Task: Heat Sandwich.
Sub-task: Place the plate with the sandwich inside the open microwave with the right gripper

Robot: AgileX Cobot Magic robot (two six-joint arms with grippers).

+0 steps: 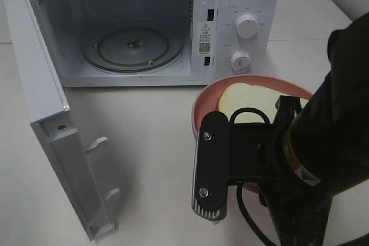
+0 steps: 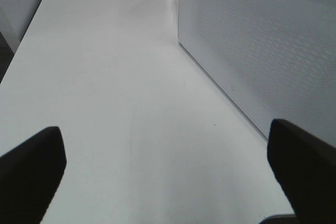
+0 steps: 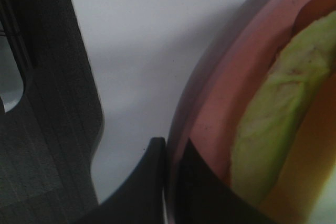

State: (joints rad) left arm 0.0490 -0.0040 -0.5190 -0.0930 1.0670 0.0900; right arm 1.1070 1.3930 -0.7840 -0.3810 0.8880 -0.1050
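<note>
The sandwich (image 1: 242,101), white bread with a pale green filling (image 3: 273,124), lies on a round pink plate (image 1: 202,105) in front of the microwave's control panel. In the right wrist view my right gripper (image 3: 170,142) is shut on the plate's rim (image 3: 220,103), one finger on each side of it. From the high camera the right arm (image 1: 323,142) and its wrist mount hide those fingers. My left gripper (image 2: 165,129) stands wide open over bare table beside the microwave's perforated side wall (image 2: 262,40), holding nothing. It does not show in the high view.
The white microwave (image 1: 132,27) stands at the back with its door (image 1: 52,119) swung fully open to the left. Its glass turntable (image 1: 134,47) has nothing on it. White table (image 1: 150,142) lies between door and plate.
</note>
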